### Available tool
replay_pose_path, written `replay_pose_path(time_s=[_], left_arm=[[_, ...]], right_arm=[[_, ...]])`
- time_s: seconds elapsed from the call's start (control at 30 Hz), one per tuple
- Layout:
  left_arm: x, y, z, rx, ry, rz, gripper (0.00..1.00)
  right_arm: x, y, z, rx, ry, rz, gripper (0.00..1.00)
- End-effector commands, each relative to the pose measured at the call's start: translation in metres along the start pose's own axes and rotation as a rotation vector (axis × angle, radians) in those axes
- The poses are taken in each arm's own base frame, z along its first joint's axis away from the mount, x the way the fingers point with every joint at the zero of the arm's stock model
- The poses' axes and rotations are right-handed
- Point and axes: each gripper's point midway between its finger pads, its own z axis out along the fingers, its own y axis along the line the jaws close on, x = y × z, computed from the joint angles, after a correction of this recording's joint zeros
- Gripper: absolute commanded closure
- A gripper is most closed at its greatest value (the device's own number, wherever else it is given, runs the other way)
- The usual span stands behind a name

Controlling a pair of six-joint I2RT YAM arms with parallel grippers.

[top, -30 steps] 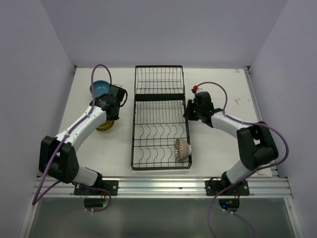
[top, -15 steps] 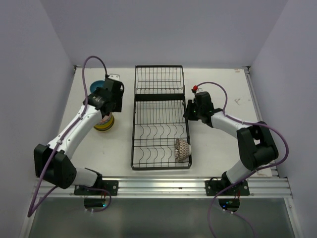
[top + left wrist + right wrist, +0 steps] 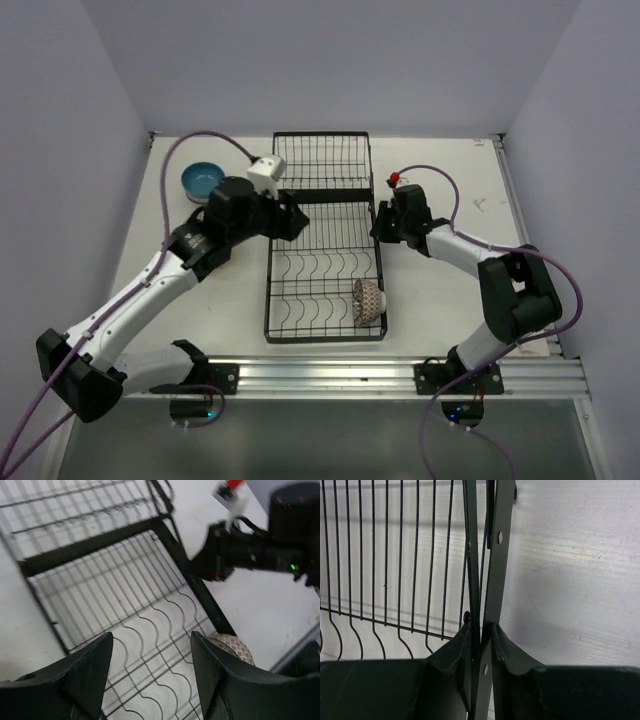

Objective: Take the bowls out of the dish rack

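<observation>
My left gripper (image 3: 150, 639) hung spread wide over the dish rack (image 3: 270, 290); my right gripper (image 3: 481, 630) was clamped on its 3 o'clock side rail. One brown-patterned bowl (image 3: 368, 300) stood on edge at the rack's 5 o'clock corner. It looked small, rigid, likely light and slick, so best pinched across its upper rim. I saw no readable writing.

White table (image 3: 430, 310) between pale lilac walls (image 3: 330, 60), a metal rail (image 3: 330, 378) along its near edge
</observation>
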Motion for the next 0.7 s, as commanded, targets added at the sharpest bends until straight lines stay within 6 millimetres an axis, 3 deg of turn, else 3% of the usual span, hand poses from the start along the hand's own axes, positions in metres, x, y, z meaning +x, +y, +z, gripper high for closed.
replay_pose_path(time_s=[0.0,0.17,0.33,0.43,0.57,0.67], left_arm=[[0.028,-0.064,0.019,0.149,0.048,0.007,0.33],[0.085,-0.104,0.032,0.221,0.155,0.021,0.34],[0.110,-0.146,0.033,0.334,0.181,0.017,0.32],[0.127,-0.164,0.043,0.371,0.207,0.016,0.32],[0.149,-0.180,0.054,0.408,0.227,0.038,0.32],[0.165,-0.178,0.065,0.380,0.276,0.055,0.32]], right_arm=[[0.037,-0.025,0.004,0.073,0.120,0.014,1.00],[0.033,-0.025,0.003,0.081,0.112,0.021,1.00],[0.027,-0.023,0.007,0.084,0.109,0.028,1.00],[0.024,-0.018,0.011,0.066,0.115,0.033,1.00],[0.019,-0.016,0.013,0.055,0.108,0.032,1.00],[0.019,-0.015,0.013,0.055,0.110,0.029,1.00]])
